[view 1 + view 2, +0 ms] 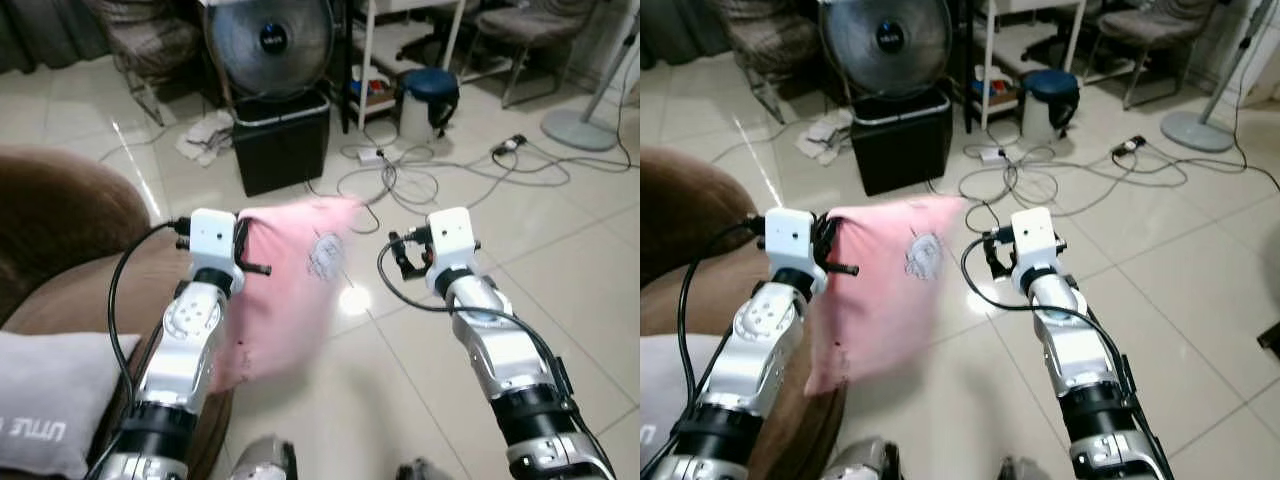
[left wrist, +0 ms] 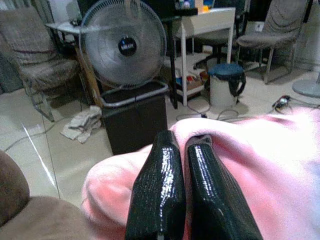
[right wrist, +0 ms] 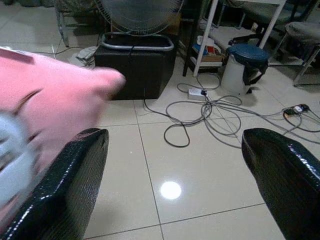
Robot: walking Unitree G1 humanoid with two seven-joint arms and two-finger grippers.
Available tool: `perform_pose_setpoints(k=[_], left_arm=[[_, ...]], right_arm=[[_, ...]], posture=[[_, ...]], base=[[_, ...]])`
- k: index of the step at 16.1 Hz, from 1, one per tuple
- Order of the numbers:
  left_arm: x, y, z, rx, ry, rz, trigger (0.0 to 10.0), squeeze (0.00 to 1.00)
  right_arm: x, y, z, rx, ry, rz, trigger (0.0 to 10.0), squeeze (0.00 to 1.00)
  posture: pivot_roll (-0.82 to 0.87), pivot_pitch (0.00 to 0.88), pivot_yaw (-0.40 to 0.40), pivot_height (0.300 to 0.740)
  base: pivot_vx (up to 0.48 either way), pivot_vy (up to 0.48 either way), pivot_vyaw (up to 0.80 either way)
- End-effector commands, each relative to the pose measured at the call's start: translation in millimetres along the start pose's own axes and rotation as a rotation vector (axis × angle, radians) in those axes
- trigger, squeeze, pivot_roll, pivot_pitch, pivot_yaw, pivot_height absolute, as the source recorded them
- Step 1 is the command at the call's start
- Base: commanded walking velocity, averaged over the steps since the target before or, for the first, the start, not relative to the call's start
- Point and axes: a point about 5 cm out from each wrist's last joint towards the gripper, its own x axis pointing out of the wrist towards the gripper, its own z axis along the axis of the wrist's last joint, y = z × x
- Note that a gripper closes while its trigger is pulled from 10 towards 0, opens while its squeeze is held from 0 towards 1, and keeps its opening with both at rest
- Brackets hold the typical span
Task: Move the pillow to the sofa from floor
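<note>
The pink pillow (image 1: 285, 290) is held in the air over the tiled floor (image 1: 560, 270), just beside the brown sofa's (image 1: 70, 250) edge, pinched at its upper corner by the left gripper (image 2: 185, 165), whose fingers are clamped nearly together on the fabric. The right gripper (image 3: 175, 175) is spread wide beside the pillow and holds nothing.

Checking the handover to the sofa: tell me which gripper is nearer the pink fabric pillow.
Left. The left gripper is shut on the pink fabric pillow, holding it beside the brown sofa. The right gripper is open, just off the pillow's other edge.
</note>
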Motion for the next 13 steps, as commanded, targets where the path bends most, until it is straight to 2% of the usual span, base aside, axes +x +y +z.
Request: perform_pose_setpoints(k=[1,4,7,10,11,13], left_arm=[[3.0,0.6,14,0.008,-0.072,0.011,10.0,0.00],[-3.3,1.9,13,0.008,-0.069,0.036,10.0,0.00],[-5.3,-0.7,11,0.069,-0.068,0.010,10.0,0.00],[-7.5,-1.5,11,0.089,-0.058,-0.001,10.0,0.00],[-11.0,0.8,7,0.074,-0.037,0.005,10.0,0.00],[-12.0,2.8,5,0.055,-0.028,0.014,10.0,0.00]], right_arm=[[0.0,3.4,-3,-0.003,0.008,0.016,10.0,0.00],[2.0,9.5,-1,-0.018,0.001,0.051,10.0,0.00],[0.0,8.8,-5,-0.013,0.003,0.039,10.0,0.00],[0.5,9.8,-10,-0.004,0.025,0.013,10.0,0.00],[-1.1,15.4,-16,-0.021,0.046,0.032,10.0,0.00],[-3.8,16.1,-16,-0.027,0.040,0.032,10.0,0.00]], posture=[[0.08,0.000,-0.003,0.740],[0.09,0.000,-0.009,0.740],[0.10,0.000,-0.005,0.740],[0.11,0.000,-0.006,0.740],[0.11,0.000,-0.006,0.740],[0.10,0.000,0.014,0.740]], base=[[0.000,0.000,0.00],[0.000,0.000,0.00],[0.000,0.000,0.00],[0.000,0.000,0.00],[0.000,-0.371,0.00],[0.000,-0.459,0.22]])
